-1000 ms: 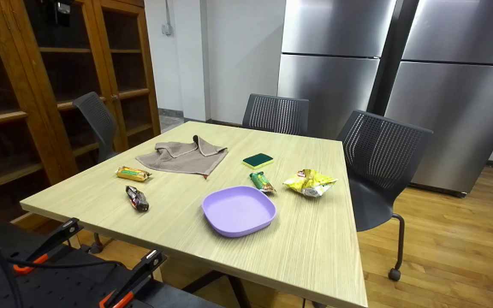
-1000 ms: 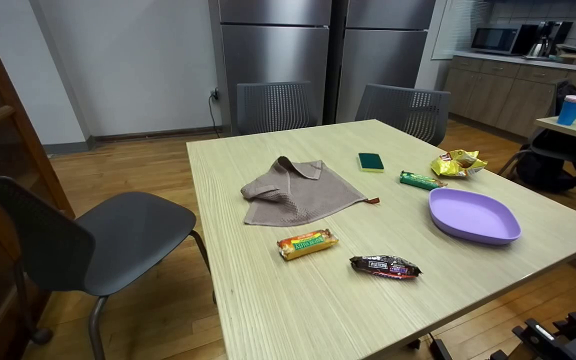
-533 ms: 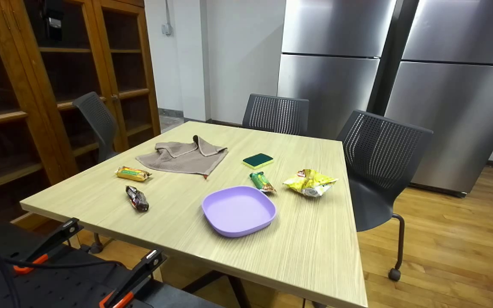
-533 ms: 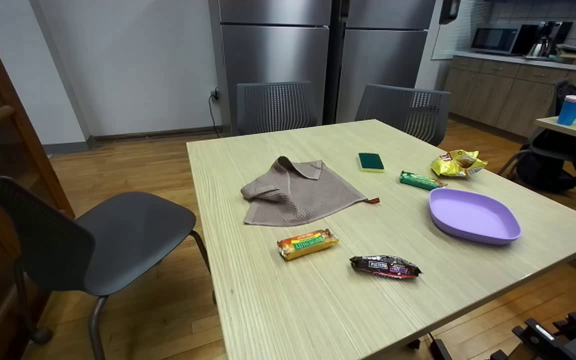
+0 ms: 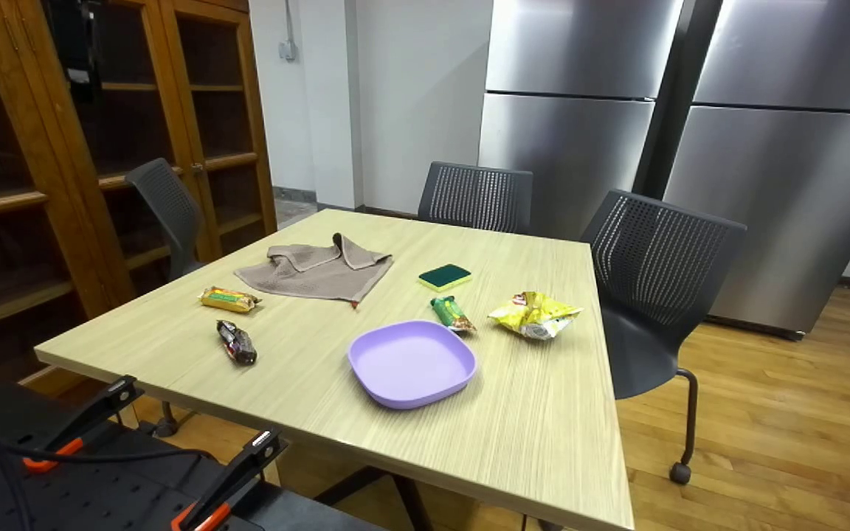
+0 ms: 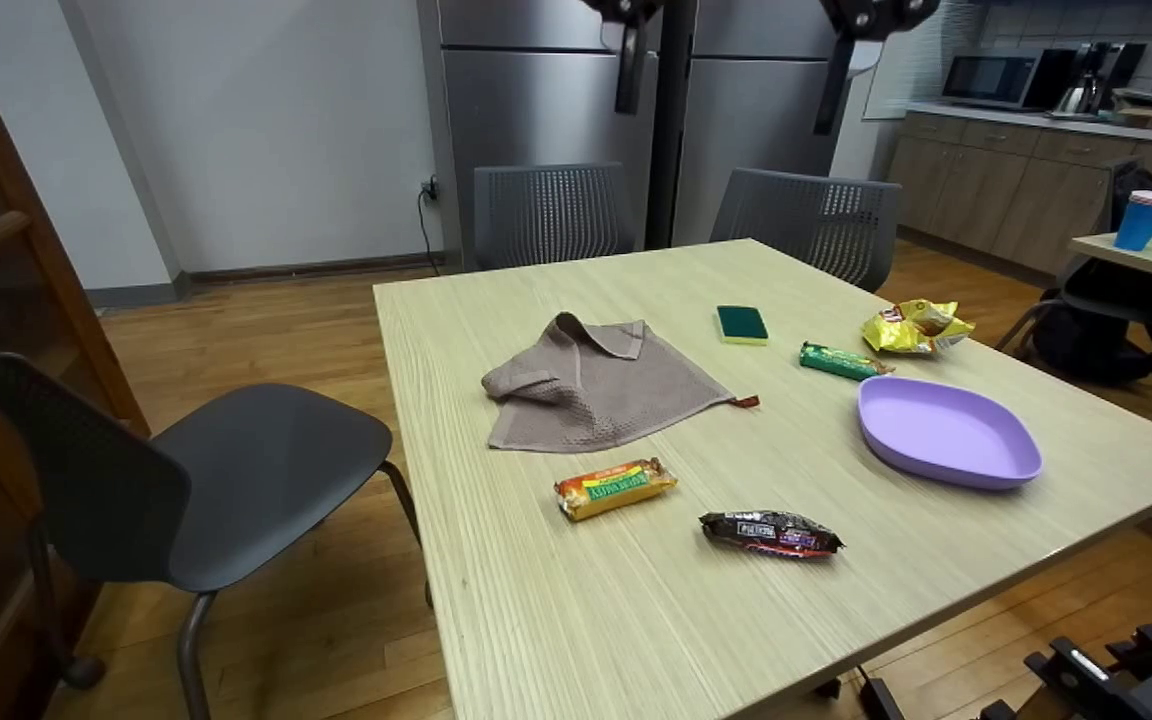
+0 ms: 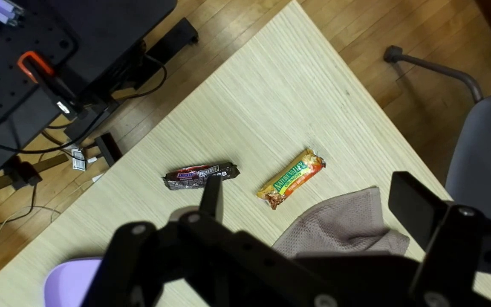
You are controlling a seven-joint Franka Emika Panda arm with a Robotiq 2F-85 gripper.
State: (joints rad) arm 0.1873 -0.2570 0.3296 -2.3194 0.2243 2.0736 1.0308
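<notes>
My black gripper [image 7: 307,192] is open and empty, high above the table. Its spread fingers [image 6: 726,105] hang at the top of an exterior view, and it shows dark against the cabinet [image 5: 84,85]. In the wrist view, a gold and green Nature Valley bar [image 7: 291,179] lies between the fingers. A dark Snickers wrapper [image 7: 198,175] lies beyond the left finger. A grey-brown cloth [image 7: 343,221] is partly hidden behind the gripper. The lilac plate [image 6: 946,432] has a green-wrapped bar [image 6: 841,361] beside it. A green and yellow sponge [image 6: 741,324] lies behind.
A crumpled yellow bag [image 5: 534,315] lies near the table's side edge. The light wooden table [image 5: 528,442] has dark chairs [image 5: 661,280] around it. A black base with orange-handled clamps [image 5: 207,509] adjoins the front edge. A wooden cabinet [image 5: 119,166] stands behind.
My gripper has come down into an exterior view, where both fingers now show; against the cabinet it also sits lower than before. The things on the table have not moved.
</notes>
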